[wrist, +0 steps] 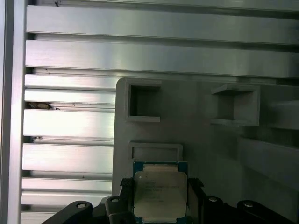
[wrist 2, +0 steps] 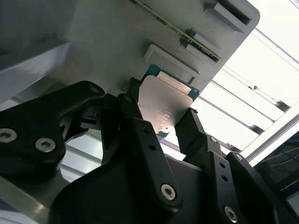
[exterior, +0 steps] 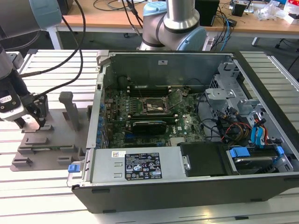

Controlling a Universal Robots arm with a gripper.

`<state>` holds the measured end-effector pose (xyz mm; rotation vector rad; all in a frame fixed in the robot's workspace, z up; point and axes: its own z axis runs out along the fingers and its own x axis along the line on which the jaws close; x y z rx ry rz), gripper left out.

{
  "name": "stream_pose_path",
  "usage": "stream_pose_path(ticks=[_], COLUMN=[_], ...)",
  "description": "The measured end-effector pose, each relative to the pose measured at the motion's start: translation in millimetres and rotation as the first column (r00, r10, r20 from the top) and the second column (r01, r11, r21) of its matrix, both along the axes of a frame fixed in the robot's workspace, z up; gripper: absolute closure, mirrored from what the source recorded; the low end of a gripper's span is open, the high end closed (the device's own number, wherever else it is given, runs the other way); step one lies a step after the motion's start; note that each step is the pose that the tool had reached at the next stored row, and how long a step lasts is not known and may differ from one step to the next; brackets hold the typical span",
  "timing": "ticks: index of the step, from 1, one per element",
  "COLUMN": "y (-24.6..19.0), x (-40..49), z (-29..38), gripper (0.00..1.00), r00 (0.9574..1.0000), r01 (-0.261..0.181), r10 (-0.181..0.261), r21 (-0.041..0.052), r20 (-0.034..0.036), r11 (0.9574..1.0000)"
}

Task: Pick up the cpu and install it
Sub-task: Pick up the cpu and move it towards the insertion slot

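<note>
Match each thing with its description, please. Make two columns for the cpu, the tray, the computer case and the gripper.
1 cpu
2 tray
3 computer case
4 gripper

a open, circuit board showing
b gray, on the slatted table
c silvery top, greenish rim
d at the cpu, over the tray

Pairs: 1-c, 2-b, 3-a, 4-d

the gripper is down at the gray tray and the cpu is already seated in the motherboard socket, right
No: the cpu is held above the gray tray, not in the socket, with the jaws of the gripper against two of its sides, as both wrist views show.
</note>
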<state>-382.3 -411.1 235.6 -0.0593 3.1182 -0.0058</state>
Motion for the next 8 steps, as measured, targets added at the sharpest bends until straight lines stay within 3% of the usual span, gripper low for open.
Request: stream_pose_path(ticks=[8], y=[0.0], x=[0.0], z=[15.6], gripper=[0.45], r00=[1.0], r01=[0.0], r10=[0.0], r21=[0.0], r20=[0.0], r11=[1.0])
